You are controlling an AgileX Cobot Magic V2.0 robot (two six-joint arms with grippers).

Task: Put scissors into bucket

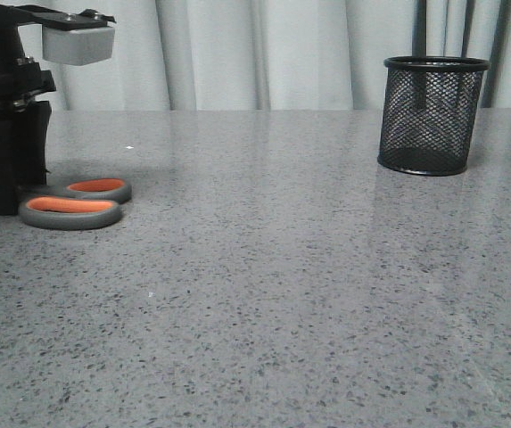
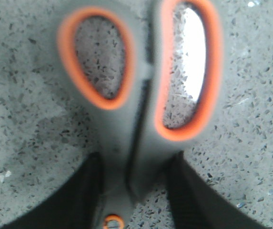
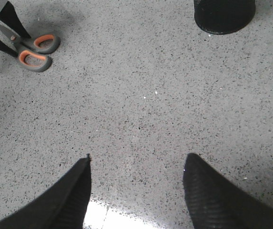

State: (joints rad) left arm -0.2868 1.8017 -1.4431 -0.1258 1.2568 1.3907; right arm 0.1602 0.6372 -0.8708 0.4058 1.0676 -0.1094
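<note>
The scissors (image 1: 72, 212) lie flat on the speckled table at the far left, showing grey handles with orange linings (image 2: 143, 95). My left gripper (image 2: 137, 160) reaches down over them, its two black fingertips pressed against either side of the neck just behind the loops, above the orange pivot screw. The right wrist view shows the same hold on the scissors (image 3: 34, 52) from afar. The bucket (image 1: 432, 116), a black mesh cup, stands upright at the far right, well away. My right gripper (image 3: 137, 160) hovers open over bare table, with the bucket (image 3: 224, 16) beyond it.
A pale curtain (image 1: 264, 53) hangs behind the table's far edge. The left arm's body and its grey camera block (image 1: 78, 43) fill the top left of the front view. Grey table surface (image 1: 264, 267) stretches between scissors and bucket.
</note>
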